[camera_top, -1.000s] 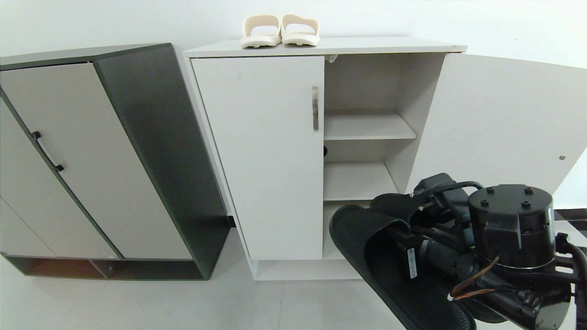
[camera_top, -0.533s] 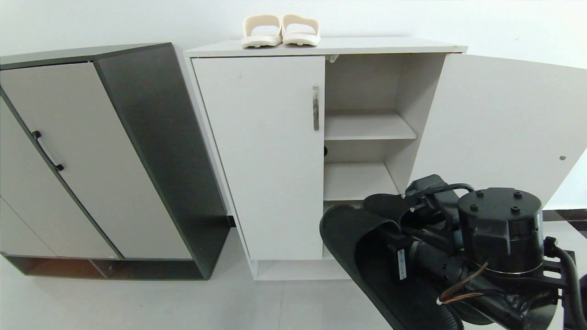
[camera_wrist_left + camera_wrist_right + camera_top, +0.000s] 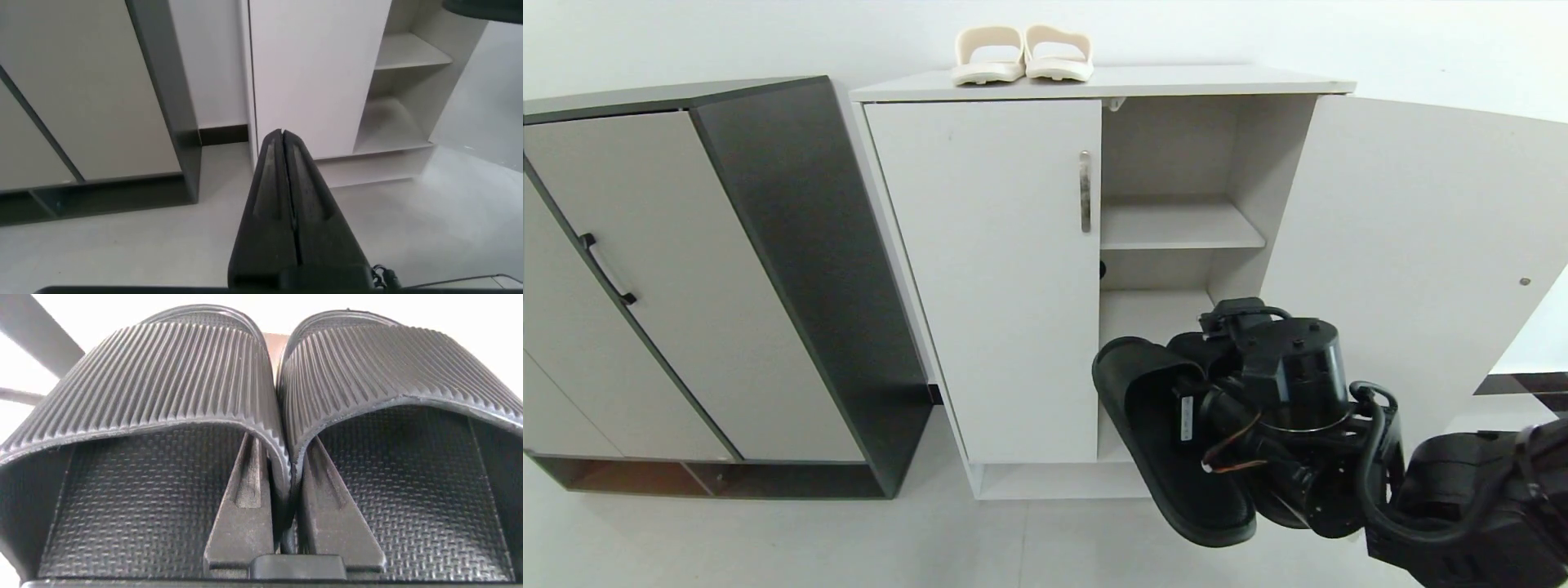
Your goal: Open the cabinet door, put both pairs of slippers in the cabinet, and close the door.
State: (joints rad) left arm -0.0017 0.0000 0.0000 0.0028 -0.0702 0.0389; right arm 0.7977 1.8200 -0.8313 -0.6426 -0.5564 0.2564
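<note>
Your right tool (image 3: 283, 453) pinches the black slippers (image 3: 1168, 433) together by their inner edges, just before the cabinet (image 3: 988, 278), whose right door (image 3: 1405, 229) stands open. Your left tool (image 3: 282, 147) is pressed together above the floor (image 3: 147, 245). The cream slippers (image 3: 1021, 55) sit on the cabinet's top.

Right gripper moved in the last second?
Yes. In the head view the right gripper, shut on the black slippers, has moved left and toward the open side of the white cabinet, which stays put.

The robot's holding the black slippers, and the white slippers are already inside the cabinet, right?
Not quite. The head view shows the white slippers on top of the cabinet, not inside. The right gripper does hold the black slippers.
</note>
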